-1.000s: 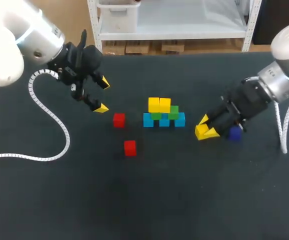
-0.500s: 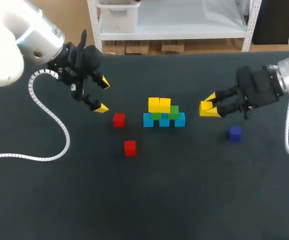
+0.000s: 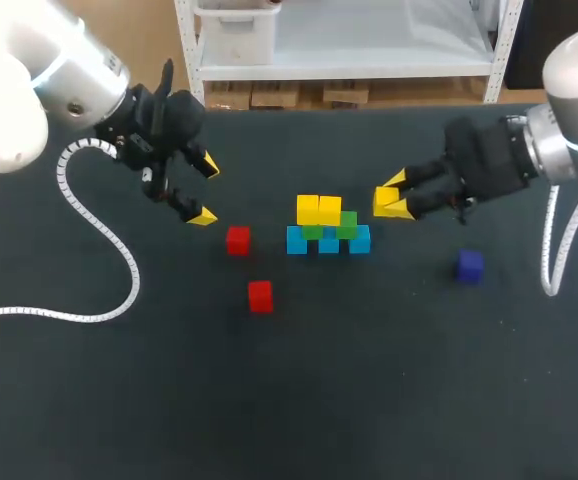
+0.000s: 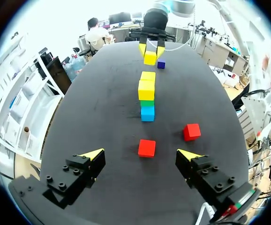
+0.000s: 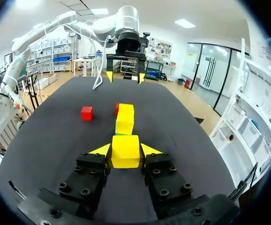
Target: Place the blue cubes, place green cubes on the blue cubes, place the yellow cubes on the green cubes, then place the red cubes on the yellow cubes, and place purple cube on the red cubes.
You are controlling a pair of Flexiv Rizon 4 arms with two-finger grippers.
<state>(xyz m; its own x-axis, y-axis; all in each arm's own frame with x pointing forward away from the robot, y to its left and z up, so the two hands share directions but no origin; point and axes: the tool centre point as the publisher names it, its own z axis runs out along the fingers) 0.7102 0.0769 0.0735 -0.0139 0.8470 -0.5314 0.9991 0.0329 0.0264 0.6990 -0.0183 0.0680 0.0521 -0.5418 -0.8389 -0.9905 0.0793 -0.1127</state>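
1. Nearest my side of the table [image 3: 119, 400] lies the near red cube [image 3: 260, 296]. The purple cube [image 3: 469, 265] lies well to its right, apart from everything. Both are loose and wait their turn. I judge neither to be at risk unless an arm sweeps low.

2. The second red cube [image 3: 237, 240] lies just left of the stack [image 3: 327, 228], not touching it.

3. The stack has three blue cubes [image 3: 329, 243] in a row, with green cubes [image 3: 347, 224] on them. Two yellow cubes [image 3: 318, 210] sit toward the left end. The right-hand green top is bare, and I take it as the next seat.

4. The right gripper [image 5: 125, 152] is clenched on the held yellow cube [image 3: 385, 202], which is pinched at the fingertips. It hangs just right of the stack.
   - A sideways approach at this height could strike the seated cubes and topple the rows.
   - An off-centre release would leave the cube overhanging the green edge.
   - A finger opening on the inner side could shove the neighbouring yellow cube.

5. Farthest off, the left gripper [image 3: 207, 190] hangs released and empty, its fingers wide. If both arms close on the stack together, they may collide.
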